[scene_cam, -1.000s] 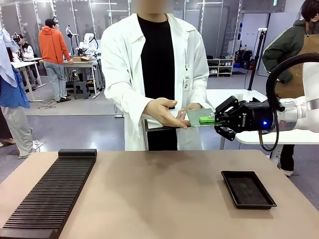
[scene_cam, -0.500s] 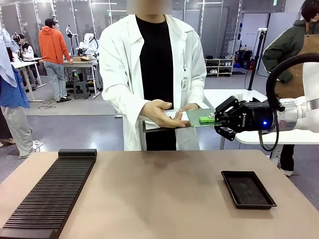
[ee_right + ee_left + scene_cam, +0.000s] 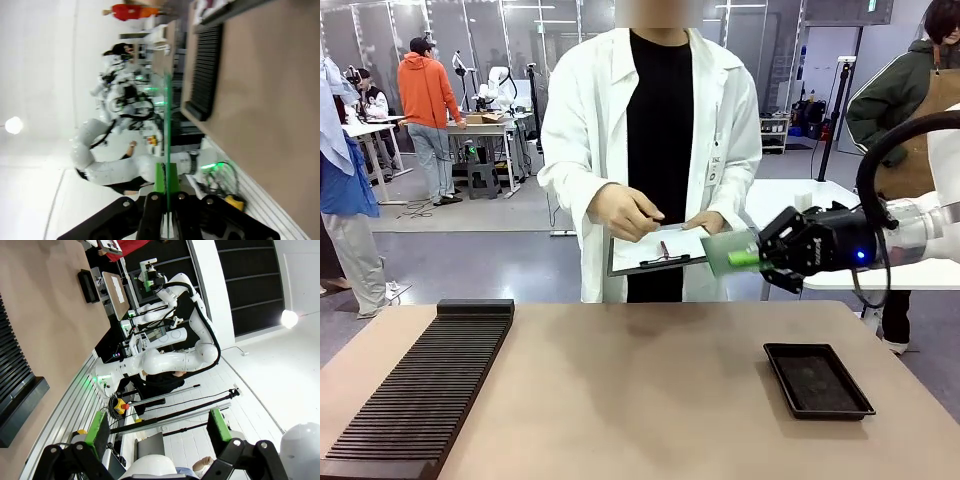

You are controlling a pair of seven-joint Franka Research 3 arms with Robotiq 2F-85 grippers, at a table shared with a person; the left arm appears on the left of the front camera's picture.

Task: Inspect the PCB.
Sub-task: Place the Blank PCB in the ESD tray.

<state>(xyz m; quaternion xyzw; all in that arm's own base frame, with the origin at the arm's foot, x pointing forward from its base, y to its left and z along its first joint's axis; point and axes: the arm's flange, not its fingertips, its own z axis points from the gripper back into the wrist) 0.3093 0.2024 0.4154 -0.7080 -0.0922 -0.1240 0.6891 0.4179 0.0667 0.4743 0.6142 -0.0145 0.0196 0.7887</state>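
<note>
My right gripper (image 3: 748, 258) is shut on one end of the PCB (image 3: 719, 249), a thin pale green board held in the air above the table's far edge, just right of the person. In the right wrist view the PCB (image 3: 166, 115) shows edge-on as a thin green line rising from the closed fingers (image 3: 160, 180). The person in a white coat holds a clipboard (image 3: 655, 250) with one hand and rests the other hand (image 3: 625, 211) on its paper. My left gripper (image 3: 157, 429) is open with nothing between its green pads (image 3: 97, 434).
A shallow black tray (image 3: 817, 380) lies on the brown table (image 3: 640, 400) at the right. A long black slotted rack (image 3: 420, 390) runs along the left side. Other people stand in the background.
The person's hand has left the PCB and gone to the clipboard, and the person has shifted right. My right gripper has dropped slightly with the board, which is now tilted.
</note>
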